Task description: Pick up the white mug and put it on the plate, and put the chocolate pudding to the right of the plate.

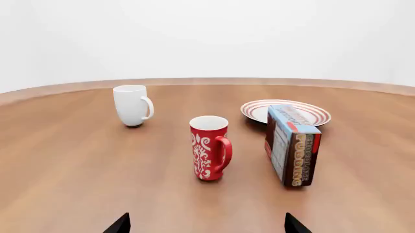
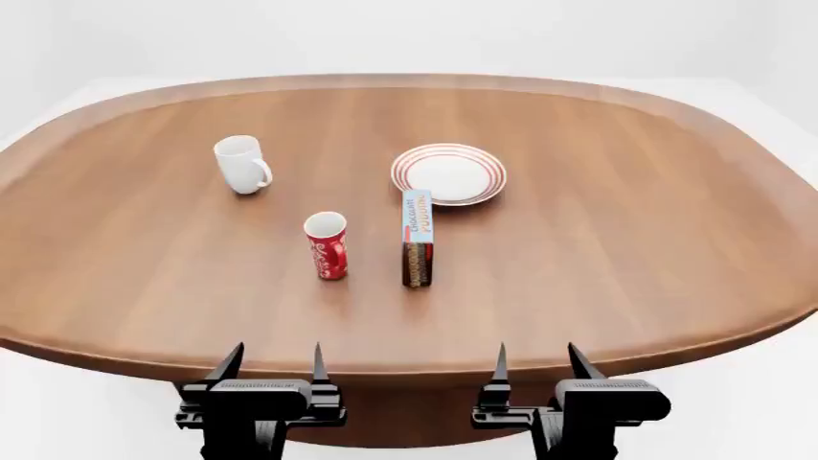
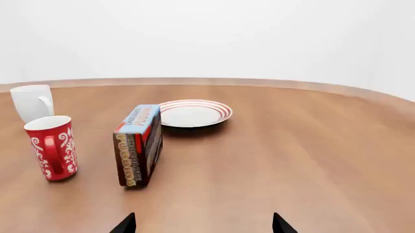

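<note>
In the head view the mug (image 2: 241, 164) stands upright at upper left of the table (image 2: 665, 240), handle turned toward the lower right. A reach there from the lower edge passes near the red cup (image 2: 326, 245), left of centre, and a low approach could tip it. Just right of the cup, the pudding (image 2: 417, 238) stands on edge at centre, its far end close to the plate (image 2: 449, 173) just above it; whether they touch I cannot tell. The carton looks narrow and tall, so an off-centre grip could topple it onto the plate's rim. The space right of the plate is bare. At the lower edge, the left gripper (image 2: 272, 362) and the right gripper (image 2: 537, 360) hover off the table, jaws spread wide, holding nothing.
</note>
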Available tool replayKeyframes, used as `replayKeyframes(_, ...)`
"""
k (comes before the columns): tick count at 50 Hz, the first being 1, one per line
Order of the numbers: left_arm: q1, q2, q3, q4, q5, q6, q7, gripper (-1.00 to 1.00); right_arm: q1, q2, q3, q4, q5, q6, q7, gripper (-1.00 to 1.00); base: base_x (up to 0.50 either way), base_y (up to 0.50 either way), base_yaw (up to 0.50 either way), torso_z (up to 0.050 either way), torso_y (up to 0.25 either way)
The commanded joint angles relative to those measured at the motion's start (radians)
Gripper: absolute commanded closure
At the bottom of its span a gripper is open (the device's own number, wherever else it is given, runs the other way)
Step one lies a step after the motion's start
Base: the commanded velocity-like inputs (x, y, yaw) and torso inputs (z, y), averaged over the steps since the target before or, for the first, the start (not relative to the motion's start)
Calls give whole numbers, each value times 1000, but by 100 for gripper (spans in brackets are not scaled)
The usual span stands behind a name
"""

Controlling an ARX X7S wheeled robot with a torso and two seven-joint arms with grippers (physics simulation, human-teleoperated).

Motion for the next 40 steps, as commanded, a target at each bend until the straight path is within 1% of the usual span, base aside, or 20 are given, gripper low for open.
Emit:
replayKeyframes(1, 0, -16, 20, -1, -14, 1, -18, -100, -1, 17, -23, -2, 10, -2, 18, -100, 0, 0, 0, 0, 0)
replayKeyframes(20, -7, -61, 72, 0, -50, -20, -71, -100, 2, 58, -75, -6, 50, 13, 75, -100, 0, 0, 0, 0, 0)
replayKeyframes(21, -41, -6, 41, -48, 7, -5, -20, -100, -7, 7, -26, -27, 19, 24, 6, -100, 0, 0, 0, 0, 0)
replayKeyframes(22, -5, -21, 25, -4, -16, -8, -23, -100, -1, 17, -27, -9, 9, 18, 29, -100, 0, 0, 0, 0, 0)
replayKeyframes(23, 0, -25, 27, 5, -27, -5, -24, -100, -1, 21, -33, -5, 12, 12, 35, -100, 0, 0, 0, 0, 0)
replayKeyframes(40, -8, -60, 75, -20, -56, 6, -67, -100, 3, 59, -79, 1, 50, 8, 79, -100, 0, 0, 0, 0, 0)
